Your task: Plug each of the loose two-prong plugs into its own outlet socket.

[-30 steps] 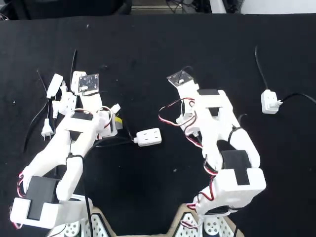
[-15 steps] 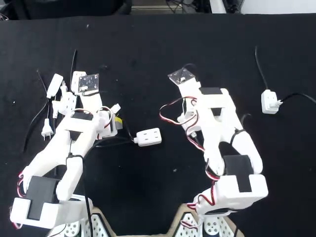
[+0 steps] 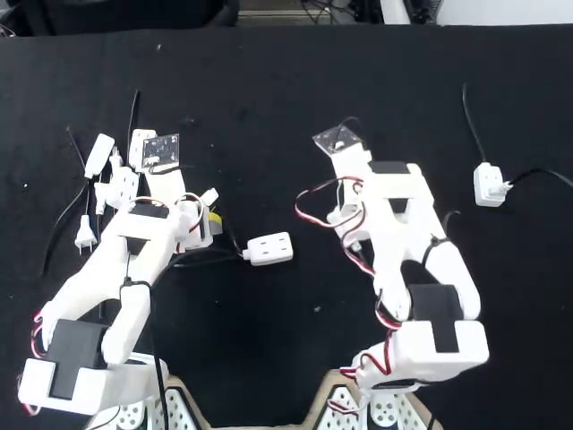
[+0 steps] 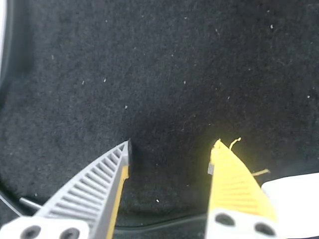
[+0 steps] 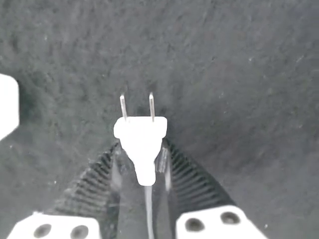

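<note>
Right tool (image 5: 142,146) around white two-prong plug (image 5: 140,133)

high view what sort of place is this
Probably a robotics lab bench: a black cloth table, two small arms mounted at its near edge, and outlets and corded plugs laid out for practice.

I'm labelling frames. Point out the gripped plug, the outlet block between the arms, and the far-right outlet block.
gripped plug (image 5: 140,135): right wrist view, white body below the prongs.
middle outlet block (image 3: 269,249): high view, top face.
far-right outlet block (image 3: 488,184): high view, top face.
</note>
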